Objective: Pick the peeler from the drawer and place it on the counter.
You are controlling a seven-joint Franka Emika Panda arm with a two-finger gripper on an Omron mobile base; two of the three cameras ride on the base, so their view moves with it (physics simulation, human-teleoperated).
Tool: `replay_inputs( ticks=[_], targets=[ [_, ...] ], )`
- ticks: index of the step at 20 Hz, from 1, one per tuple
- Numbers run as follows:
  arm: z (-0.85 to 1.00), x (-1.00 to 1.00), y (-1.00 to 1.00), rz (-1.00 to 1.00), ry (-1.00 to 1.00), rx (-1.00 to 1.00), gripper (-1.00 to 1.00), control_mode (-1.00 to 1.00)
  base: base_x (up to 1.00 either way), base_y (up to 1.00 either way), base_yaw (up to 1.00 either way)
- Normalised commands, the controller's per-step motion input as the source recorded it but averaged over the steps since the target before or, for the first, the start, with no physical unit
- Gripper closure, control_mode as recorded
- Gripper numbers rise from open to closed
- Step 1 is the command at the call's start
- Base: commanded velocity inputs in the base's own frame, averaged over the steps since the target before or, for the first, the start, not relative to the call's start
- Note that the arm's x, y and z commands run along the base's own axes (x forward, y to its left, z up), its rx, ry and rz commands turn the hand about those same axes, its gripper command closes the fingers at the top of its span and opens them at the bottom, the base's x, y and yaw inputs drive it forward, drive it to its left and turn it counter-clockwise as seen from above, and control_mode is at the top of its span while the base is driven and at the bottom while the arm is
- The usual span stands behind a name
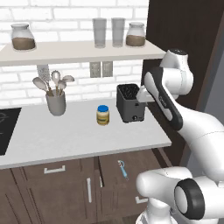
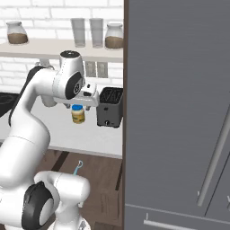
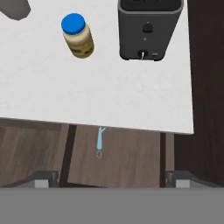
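The small slim peeler with a light blue handle lies flat in the open dark brown wood drawer, just under the tabletop's edge. Its long side runs front to back, one end tucked toward the tabletop. The pincer's tips are far apart and hold nothing. Farther back, on the smooth grey-white tabletop, stand a round yellow jar with a blue lid and a boxy black toaster.

Yellow jar beside black toaster, utensil cup farther left.
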Motion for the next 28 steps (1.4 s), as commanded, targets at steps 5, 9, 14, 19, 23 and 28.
replay_inputs(
  ticks=[5, 9, 14, 19, 23, 28],
  targets=[
    [-0.01, 0.0, 0.0, 0.0, 0.0, 0.0, -1.0, -1.0, 0.0, 0.0, 0.0],
    [0.0, 0.0, 0.0, 0.0, 0.0, 0.0, -1.0, -1.0, 0.0, 0.0, 0.0],
    [0.0, -0.12, 0.0, 0.01, 0.0, 0.0, -1.0, -1.0, 0.0, 0.0, 0.0],
    [0.0, -0.64, 0.0, 0.08, 0.0, 0.01, -1.0, -1.0, 0.0, 0.0, 0.0],
    [0.0, -0.18, 0.0, 0.02, 0.0, 0.0, -1.0, -1.0, 0.0, 0.0, 0.0],
    [0.0, 0.0, 0.0, 0.0, 0.0, 0.0, -1.0, -1.0, 0.0, 0.0, 0.0]
  ],
)
